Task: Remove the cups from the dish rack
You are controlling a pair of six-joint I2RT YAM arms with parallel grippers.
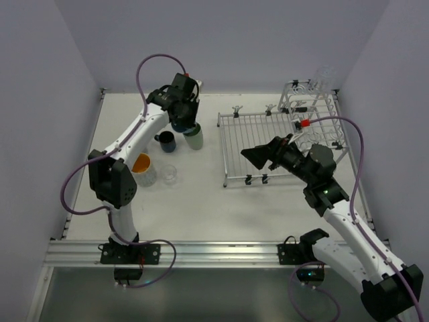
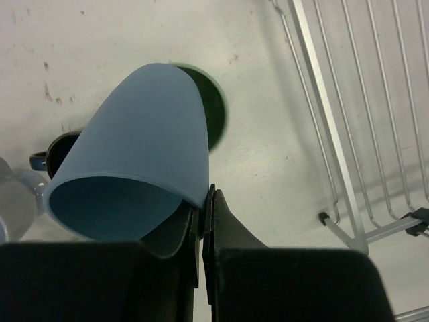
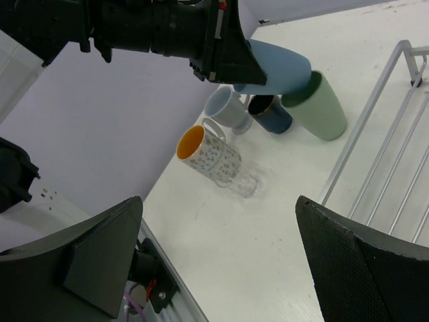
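left jaws pinch blue tumbler (image 2: 141, 134) | right jaws wide, empty | right-wrist view adds orange-lined cup (image 3: 213, 157)

No writing, brand, number or sign can be read in any view. The whitish cup with an orange inside (image 3: 214, 156), on the left of the white desk (image 1: 201, 208), bears only small dark specks, no letters. A red tag (image 1: 305, 123) at the silver wire dish rack (image 1: 258, 144) is too small to read.

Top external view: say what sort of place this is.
Likely a robot test cell, not a kitchen: plain walls box in a white table, and two arms are bolted to a metal rail.
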